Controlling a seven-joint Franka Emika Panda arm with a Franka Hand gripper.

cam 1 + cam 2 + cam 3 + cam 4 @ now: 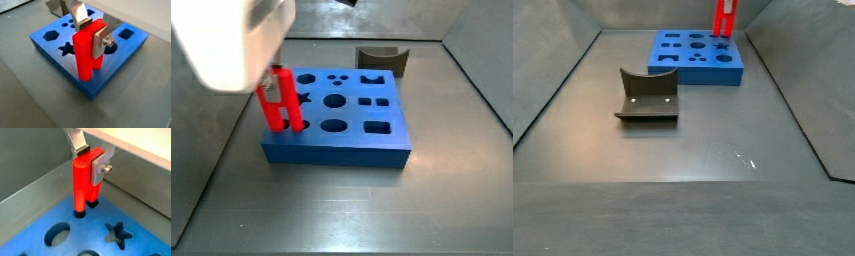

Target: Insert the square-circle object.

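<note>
The square-circle object [85, 52], a bright red piece of two joined bars, stands upright at one corner of the blue block [57, 47] with shaped holes. My gripper [91, 31] is shut on its upper part, one silver finger on each side. In a wrist view the object [81, 183] has its lower ends at the mouths of two holes in the block [87, 238], and the gripper [90, 158] grips its top. Both side views show the object [278, 100] [724, 18] tall above the block [338, 125] [698, 55]. A finger shows in only one of them.
A dark grey curved-top block [647, 97] [381, 60] lies on the floor away from the blue block; it also shows behind the blue block. Grey walls [27, 173] ring the floor. A blurred white arm body [231, 40] covers part of a side view.
</note>
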